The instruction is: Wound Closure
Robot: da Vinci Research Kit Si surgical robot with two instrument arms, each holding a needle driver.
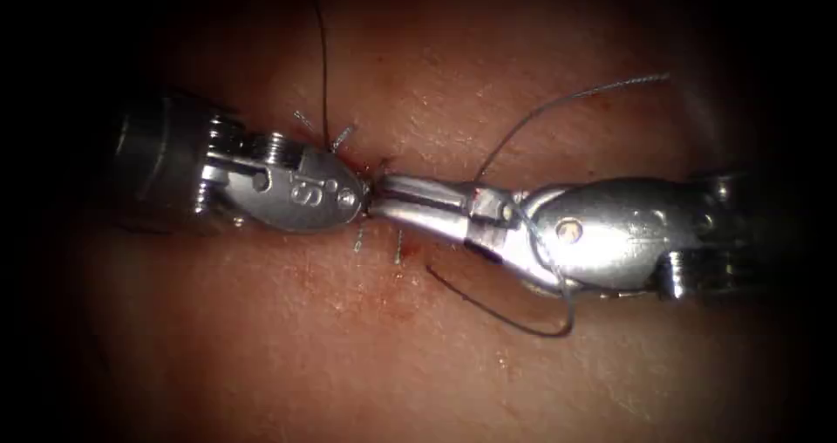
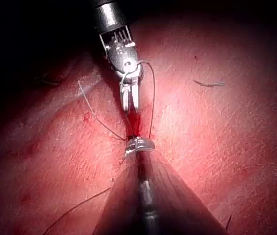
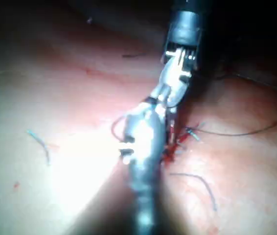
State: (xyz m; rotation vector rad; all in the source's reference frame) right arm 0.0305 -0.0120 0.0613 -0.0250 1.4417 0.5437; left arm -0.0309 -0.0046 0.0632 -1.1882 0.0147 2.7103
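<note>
Where both grippers meet tip-to-tip over the cut point(image 1: 373, 192), thread point(image 1: 324, 68) running upward, right gripper point(image 1: 388, 197) horizontal

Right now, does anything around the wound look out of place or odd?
Mostly tidy. A loop of thread is draped around the right tool, over its wrist, which could snag. Short cut ends of thread stick up beside the cut, and red fluid spots the tissue. The left tool meets the right tool tip to tip.
</note>
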